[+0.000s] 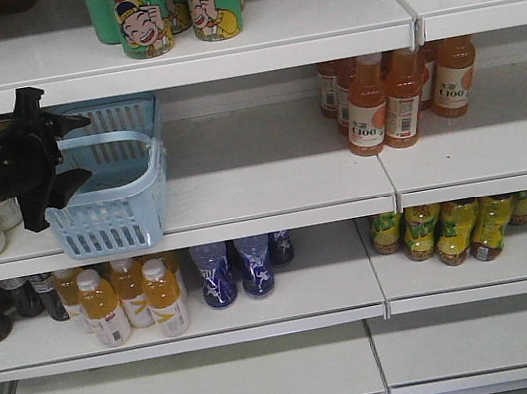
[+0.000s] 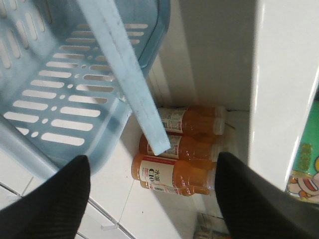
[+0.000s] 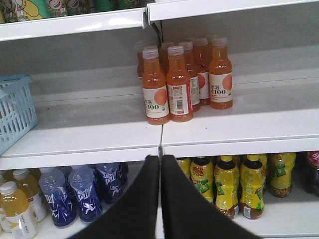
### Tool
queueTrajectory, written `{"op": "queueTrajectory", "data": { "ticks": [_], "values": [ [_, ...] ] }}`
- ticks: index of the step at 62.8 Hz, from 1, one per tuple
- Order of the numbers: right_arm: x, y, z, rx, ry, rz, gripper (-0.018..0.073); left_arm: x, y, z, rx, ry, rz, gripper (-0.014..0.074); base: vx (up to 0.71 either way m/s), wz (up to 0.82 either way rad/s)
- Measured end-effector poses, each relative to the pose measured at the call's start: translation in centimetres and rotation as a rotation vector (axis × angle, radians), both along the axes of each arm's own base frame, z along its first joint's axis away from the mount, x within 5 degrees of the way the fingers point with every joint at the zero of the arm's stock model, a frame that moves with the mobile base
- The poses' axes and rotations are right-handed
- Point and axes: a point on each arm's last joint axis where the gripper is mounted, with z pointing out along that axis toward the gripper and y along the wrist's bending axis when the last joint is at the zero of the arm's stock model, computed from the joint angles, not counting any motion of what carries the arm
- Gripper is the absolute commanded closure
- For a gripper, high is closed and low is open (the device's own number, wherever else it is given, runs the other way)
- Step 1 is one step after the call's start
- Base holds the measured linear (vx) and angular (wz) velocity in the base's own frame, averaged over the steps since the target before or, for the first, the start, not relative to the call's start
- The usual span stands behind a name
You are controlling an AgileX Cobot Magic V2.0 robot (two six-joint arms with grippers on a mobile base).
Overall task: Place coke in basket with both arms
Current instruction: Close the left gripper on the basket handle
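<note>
A red-labelled bottle, seemingly the coke (image 3: 312,172), shows only in part at the right end of the lower shelf (image 3: 289,225). It is well apart from the basket (image 1: 112,227), which stands at the left of the middle shelf (image 1: 270,176). The left pincer (image 1: 73,148) gapes wide with the basket's hoop handle (image 1: 117,138) between its fingers, while the right pincer (image 3: 160,199) is pressed together on nothing, facing the orange bottles (image 3: 172,82).

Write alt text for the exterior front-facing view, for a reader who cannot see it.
The left pincer, black and open, reaches to the hoop handle of a light blue basket on a white shop shelf. Orange C100 bottles stand further right at the same level.
</note>
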Motion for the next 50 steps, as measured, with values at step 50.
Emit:
{"op": "queueTrajectory", "data": {
  "ticks": [50],
  "values": [
    [0.0, 0.0, 0.0, 0.0, 0.0, 0.0, 0.0564, 3.1, 0.1, -1.4, -0.014, 0.008, 0.019, 0.0085, 0.0, 0.0]
  ]
}}
